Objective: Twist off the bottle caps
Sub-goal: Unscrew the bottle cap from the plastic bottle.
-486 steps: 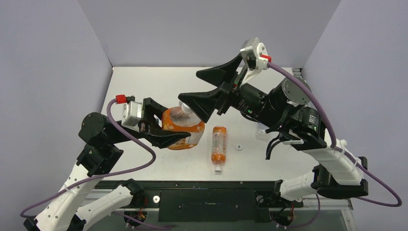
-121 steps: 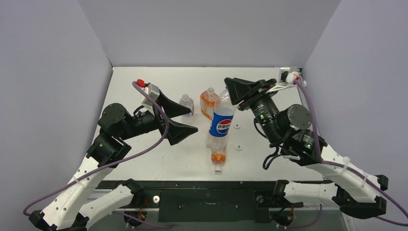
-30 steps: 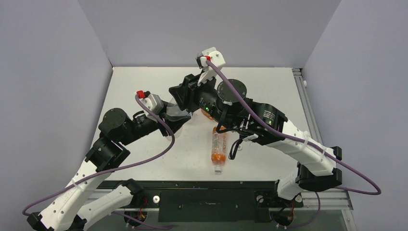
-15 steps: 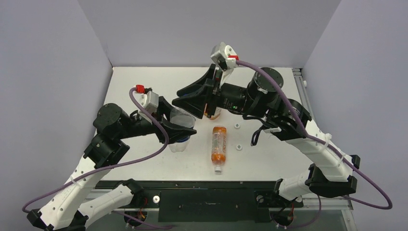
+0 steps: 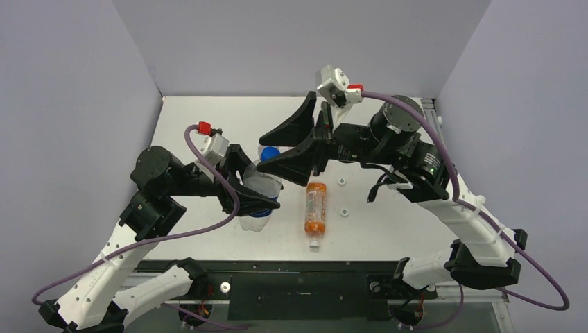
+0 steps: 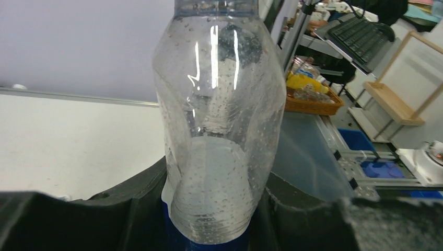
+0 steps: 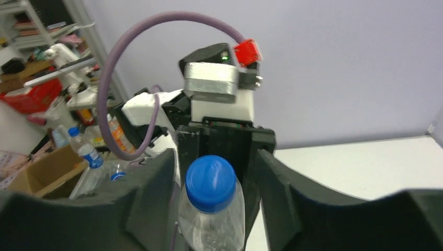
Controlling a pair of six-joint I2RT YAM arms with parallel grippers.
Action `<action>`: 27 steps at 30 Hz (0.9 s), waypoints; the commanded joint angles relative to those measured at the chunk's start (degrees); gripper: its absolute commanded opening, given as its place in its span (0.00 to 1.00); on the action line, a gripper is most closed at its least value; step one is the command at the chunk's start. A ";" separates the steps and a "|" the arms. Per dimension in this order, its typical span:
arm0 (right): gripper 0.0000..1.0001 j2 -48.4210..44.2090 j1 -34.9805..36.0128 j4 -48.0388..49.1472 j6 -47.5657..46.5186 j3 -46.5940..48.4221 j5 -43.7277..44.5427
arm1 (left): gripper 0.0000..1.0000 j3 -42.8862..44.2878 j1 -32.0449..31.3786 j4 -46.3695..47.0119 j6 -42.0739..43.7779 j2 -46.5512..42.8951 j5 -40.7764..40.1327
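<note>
My left gripper (image 5: pixel 255 186) is shut on a clear bottle (image 5: pixel 261 192), squeezing its dented body (image 6: pixel 217 130) just above the blue label. The bottle stands upright with its blue cap (image 5: pixel 270 154) on the neck. My right gripper (image 5: pixel 264 150) reaches in from the right and straddles that blue cap (image 7: pixel 211 183). The right gripper (image 7: pixel 214 194) is open, with a gap showing on each side of the cap. A slim orange bottle (image 5: pixel 315 207) lies on the table with its white cap (image 5: pixel 314 243) pointing at the near edge.
Two loose white caps (image 5: pixel 342 182) (image 5: pixel 344 211) lie on the white table (image 5: pixel 388 229) right of the orange bottle. Grey walls close in the left, back and right sides. The right arm's elbow (image 5: pixel 405 139) hangs high over the table's back right.
The right gripper has moved down to the bottle top and its jaws have parted. The blue cap now shows between them. The left gripper still holds the bottle, shifted slightly.
</note>
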 commanded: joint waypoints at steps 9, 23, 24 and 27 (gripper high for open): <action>0.79 -4.71 5.44 -1.37 -1.03 2.39 49.54 | 0.09 -1.00 0.38 -7.11 28.71 -1.88 -28.48; 0.63 9.92 12.09 -13.82 -2.85 17.36 60.25 | 0.00 -3.36 0.27 -3.78 29.09 -3.32 -40.23; 0.60 10.09 12.08 -13.73 -2.50 17.35 59.87 | 0.00 -3.33 0.27 -3.80 28.94 -3.17 -40.72; 0.53 10.70 12.10 -13.41 -1.89 17.24 59.23 | 0.00 -2.98 0.27 -4.15 28.13 -2.62 -41.33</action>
